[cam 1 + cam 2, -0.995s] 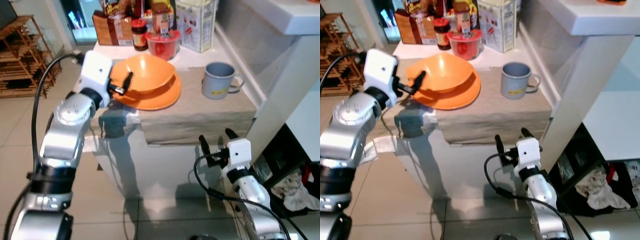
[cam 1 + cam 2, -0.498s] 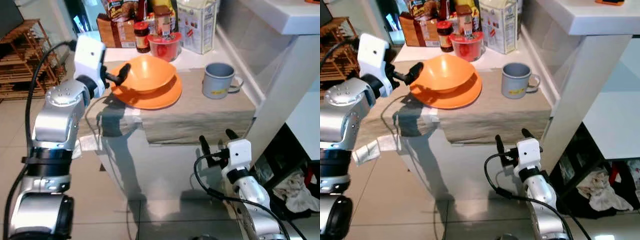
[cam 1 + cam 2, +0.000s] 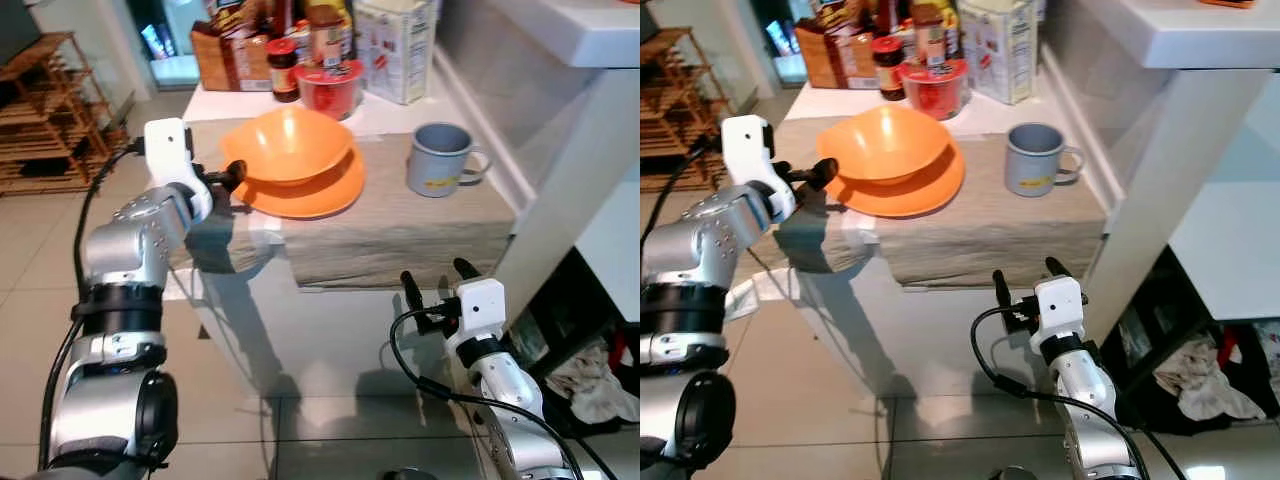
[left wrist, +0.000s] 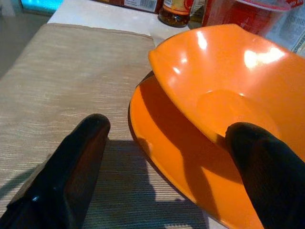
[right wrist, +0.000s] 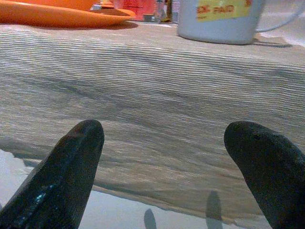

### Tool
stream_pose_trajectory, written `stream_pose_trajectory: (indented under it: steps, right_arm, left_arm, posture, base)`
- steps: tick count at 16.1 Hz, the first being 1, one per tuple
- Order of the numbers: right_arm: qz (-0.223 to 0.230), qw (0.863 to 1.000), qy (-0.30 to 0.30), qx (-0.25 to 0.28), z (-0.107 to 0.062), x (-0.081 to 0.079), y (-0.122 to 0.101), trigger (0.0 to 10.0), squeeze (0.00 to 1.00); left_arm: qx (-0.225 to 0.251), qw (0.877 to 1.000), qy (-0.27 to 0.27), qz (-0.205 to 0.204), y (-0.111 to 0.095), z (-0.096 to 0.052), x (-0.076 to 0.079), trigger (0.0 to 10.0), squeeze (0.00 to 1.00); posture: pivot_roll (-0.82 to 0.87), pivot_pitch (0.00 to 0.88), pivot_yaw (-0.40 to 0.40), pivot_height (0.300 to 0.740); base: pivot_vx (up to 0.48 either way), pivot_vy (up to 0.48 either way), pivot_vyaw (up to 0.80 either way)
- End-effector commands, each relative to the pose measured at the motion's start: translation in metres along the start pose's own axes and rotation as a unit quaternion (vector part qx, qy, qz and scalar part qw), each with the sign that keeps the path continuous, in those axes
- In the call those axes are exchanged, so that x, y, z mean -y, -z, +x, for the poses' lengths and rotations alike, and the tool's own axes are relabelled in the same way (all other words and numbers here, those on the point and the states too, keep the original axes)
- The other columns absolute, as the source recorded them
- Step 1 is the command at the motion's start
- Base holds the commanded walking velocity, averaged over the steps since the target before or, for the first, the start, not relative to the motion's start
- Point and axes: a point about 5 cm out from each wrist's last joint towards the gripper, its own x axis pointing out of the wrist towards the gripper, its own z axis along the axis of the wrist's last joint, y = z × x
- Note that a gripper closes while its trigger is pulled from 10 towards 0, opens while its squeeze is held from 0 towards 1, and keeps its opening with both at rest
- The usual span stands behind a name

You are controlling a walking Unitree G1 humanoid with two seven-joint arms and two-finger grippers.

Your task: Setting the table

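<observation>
An orange bowl [image 3: 288,143] with a glossy inside sits in an orange plate [image 3: 310,190], its rim tilted a little so the left side rides higher, and both rest on the far left part of a beige woven cloth [image 3: 400,235] spread over a white table [image 3: 250,300]. The cloth hangs over the near edge of the table. To the right of the plate, apart from it, a grey mug [image 3: 438,159] stands upright with a yellow label and its handle turned right. The left gripper [image 3: 232,178] is at the left edge of the plate, just beside the bowl's rim, with its two black fingers [image 4: 71,162] spread wide apart and nothing between them; whether a fingertip touches the plate cannot be told. The right gripper [image 3: 438,284] hangs low in front of the table's near edge, facing the cloth's hanging front, its fingers also apart and empty. At the far side of the table stand a red tub [image 3: 328,86], a dark jar with a red lid [image 3: 283,68], a white carton [image 3: 393,45] and a brown paper package [image 3: 228,55]. A wooden rack [image 3: 45,110] stands far left on the pale tiled floor [image 3: 300,420], and a white counter [image 3: 560,30] rises on the right with a crumpled rag [image 3: 595,380] beneath it.
</observation>
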Motion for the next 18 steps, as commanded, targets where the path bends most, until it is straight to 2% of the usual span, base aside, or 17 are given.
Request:
stream_pose_trajectory:
  steps: [1, 4, 12, 18]
  right_arm:
    - [-0.005, 1.0, -0.002, -0.006, -0.003, 0.0, 0.001, 10.0, 0.0]
    - [-0.008, 1.0, -0.004, -0.008, -0.004, 0.001, 0.002, 10.0, 0.0]
    - [-0.01, 1.0, -0.011, -0.013, -0.005, 0.001, 0.003, 10.0, 0.0]
    - [-0.01, 1.0, -0.011, -0.015, -0.007, 0.002, 0.005, 10.0, 0.0]
  left_arm:
    - [-0.013, 0.999, -0.003, -0.034, 0.0, 0.004, 0.002, 10.0, 0.0]
    - [-0.011, 0.999, 0.0, -0.052, -0.001, 0.006, 0.006, 10.0, 0.0]
    - [0.009, 0.999, 0.017, -0.035, -0.01, 0.004, 0.02, 10.0, 0.0]
    - [0.015, 0.999, 0.025, -0.046, -0.012, 0.004, 0.027, 10.0, 0.0]
  posture:
    - [-0.13, 0.0, 0.073, 0.736]
    - [-0.14, 0.0, 0.069, 0.736]
    - [-0.13, 0.0, 0.062, 0.736]
    - [-0.14, 0.0, 0.061, 0.736]
  base:
    - [0.0, 0.0, 0.0]
    - [0.0, 0.0, 0.0]
    - [0.0, 0.0, 0.0]
    - [0.0, 0.0, 0.0]
